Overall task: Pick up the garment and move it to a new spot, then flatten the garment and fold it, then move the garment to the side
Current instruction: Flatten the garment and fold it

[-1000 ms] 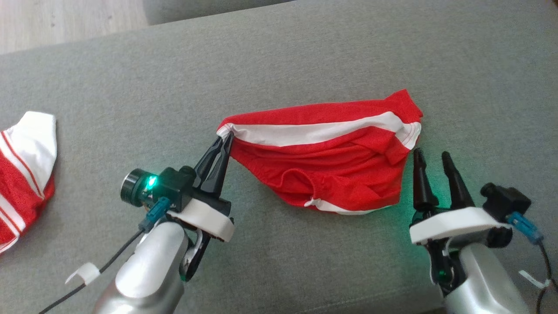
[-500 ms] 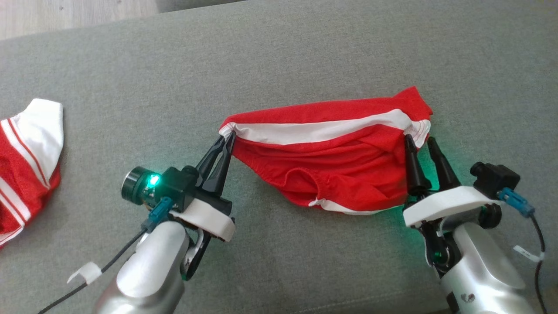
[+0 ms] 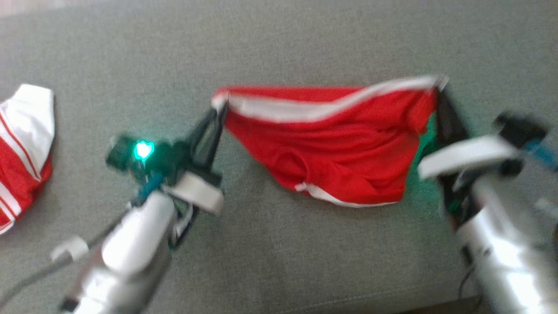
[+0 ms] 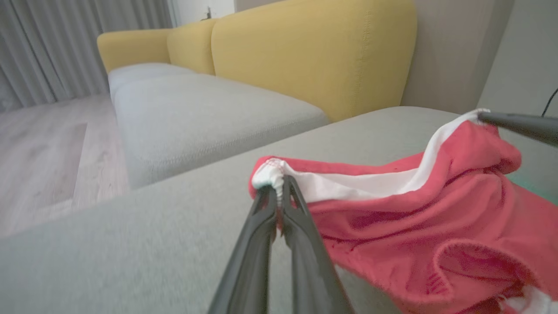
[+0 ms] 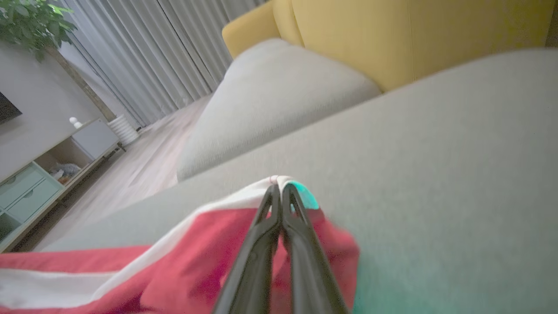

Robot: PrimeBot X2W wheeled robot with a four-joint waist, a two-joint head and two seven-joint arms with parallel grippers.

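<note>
The garment [image 3: 335, 148] is red, with a broad white band along its top edge and a short white trim at the lower hem. It lies spread between the two hands over the middle of a grey cushion [image 3: 279, 39]. The band dips slackly between the corners, and the red cloth sags beneath it in soft folds. The left wrist view shows a hemmed, rounded opening low in the cloth. The lower hem touches the cushion.

The left hand [image 3: 216, 114] is pinched tight on the band's left corner, which bunches at its tips. The right hand [image 3: 440, 93] has its fingers pressed together on the right corner.

A second garment [image 3: 24, 144], red with white stripes, lies well apart at the cushion's left edge. A yellow backrest [image 4: 314, 52] rises behind.
</note>
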